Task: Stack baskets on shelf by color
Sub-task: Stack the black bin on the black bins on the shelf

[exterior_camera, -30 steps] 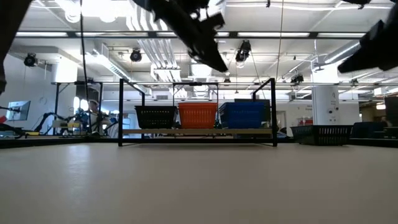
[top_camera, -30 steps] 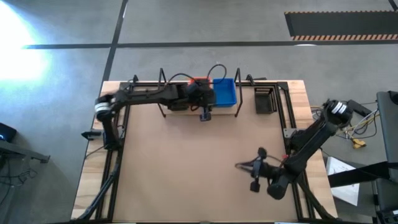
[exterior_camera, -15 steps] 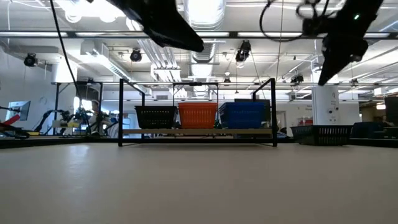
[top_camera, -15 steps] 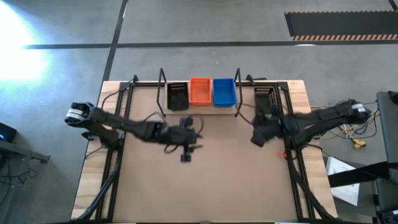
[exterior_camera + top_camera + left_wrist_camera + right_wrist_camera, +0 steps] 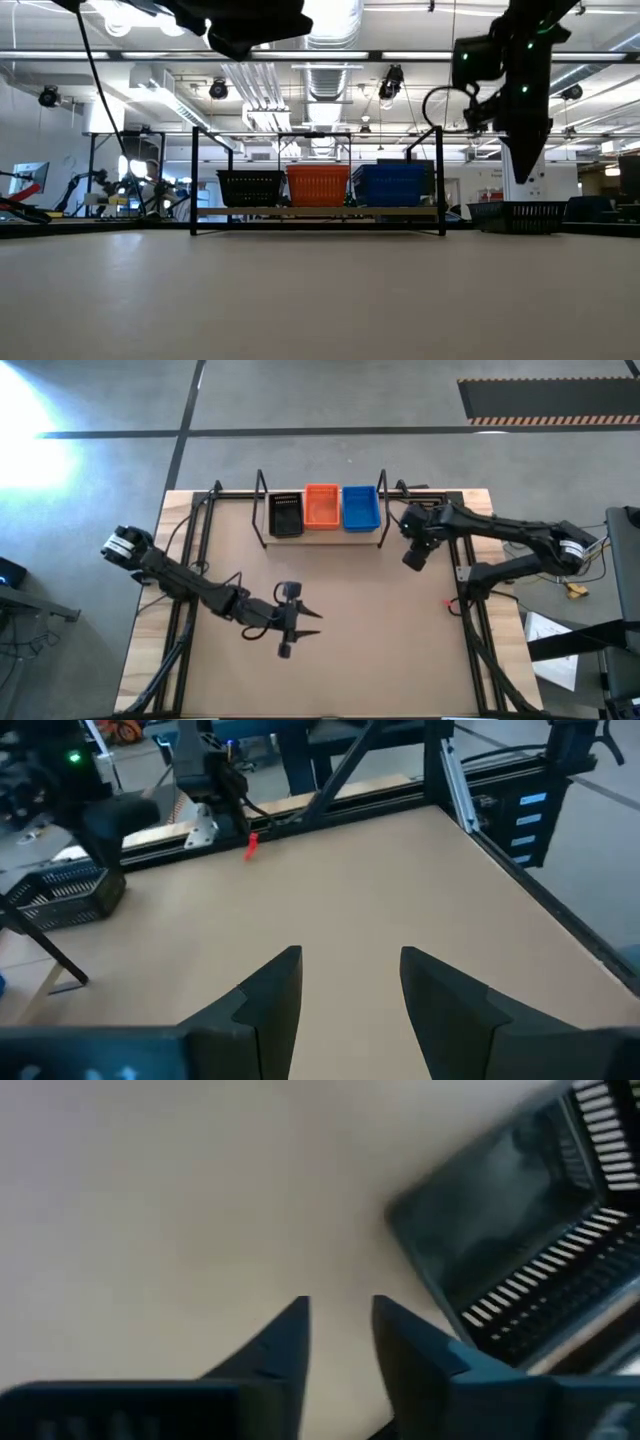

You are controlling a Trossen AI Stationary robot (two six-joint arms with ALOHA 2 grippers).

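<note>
No legible text or labels (any view)

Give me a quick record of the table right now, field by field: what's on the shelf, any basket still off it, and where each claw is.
shelf: far edge of the table
on shelf, left to right in the high view: black basket, orange basket, blue basket
off shelf: loose black basket, on the table right of the shelf
left claw: open, empty, over mid-table
right claw: fingers apart, empty, near the loose black basket
</note>
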